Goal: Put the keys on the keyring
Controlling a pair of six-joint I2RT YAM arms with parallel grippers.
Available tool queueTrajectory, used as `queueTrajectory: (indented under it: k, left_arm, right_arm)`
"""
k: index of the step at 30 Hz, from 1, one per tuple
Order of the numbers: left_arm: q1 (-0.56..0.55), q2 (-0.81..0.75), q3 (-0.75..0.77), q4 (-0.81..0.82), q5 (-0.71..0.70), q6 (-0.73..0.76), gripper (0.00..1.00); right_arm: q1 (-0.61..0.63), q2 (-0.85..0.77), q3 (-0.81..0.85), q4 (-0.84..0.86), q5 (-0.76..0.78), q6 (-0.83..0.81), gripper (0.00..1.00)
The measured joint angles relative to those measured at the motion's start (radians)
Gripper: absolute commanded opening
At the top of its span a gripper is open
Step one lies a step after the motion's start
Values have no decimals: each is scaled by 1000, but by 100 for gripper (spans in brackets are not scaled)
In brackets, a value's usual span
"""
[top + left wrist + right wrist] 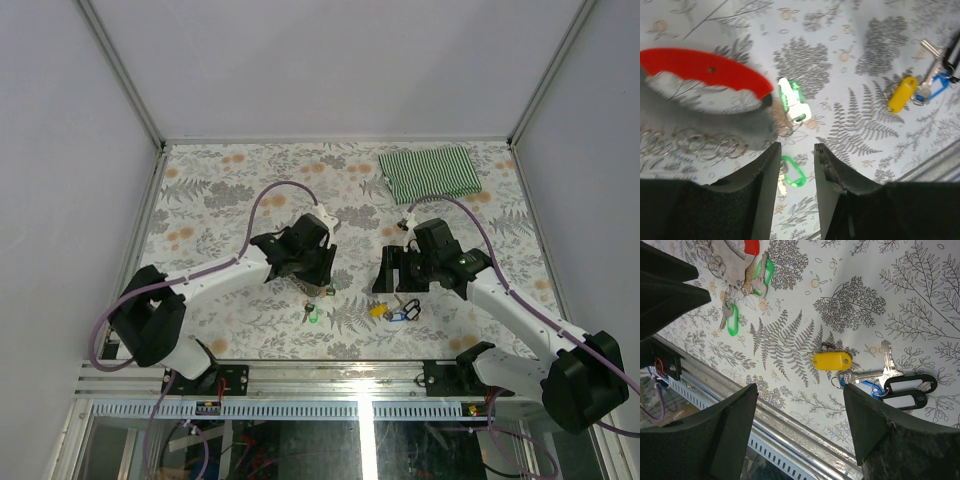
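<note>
Left wrist view: we hold our left claw [796, 147] narrowly parted and empty, the red keyring [705, 70] ahead to its left, a green key [792, 174] below its tips, while our right claw [800, 389] gapes wide above the yellow key [831, 360], likely ready to grasp it.

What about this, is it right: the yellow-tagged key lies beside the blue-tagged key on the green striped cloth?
Not quite. The yellow-tagged key does lie beside the blue-tagged key, but on the floral table cover, not on the green striped cloth, which lies apart at the table's far edge. The top external view shows it.
</note>
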Motion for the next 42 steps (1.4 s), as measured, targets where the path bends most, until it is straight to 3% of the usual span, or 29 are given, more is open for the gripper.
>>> queueTrajectory:
  k: [8,22,42]
  left_arm:
    - [21,-22,-39,-53,-125,-39,35]
    - [23,183,124,-191,-143,85,40]
    - [43,272,163,-248,-114,170,29]
  right_arm:
    - [1,0,0,12,-7,2,77]
    - [3,0,0,13,-7,4,77]
    - [6,0,0,13,-7,4,78]
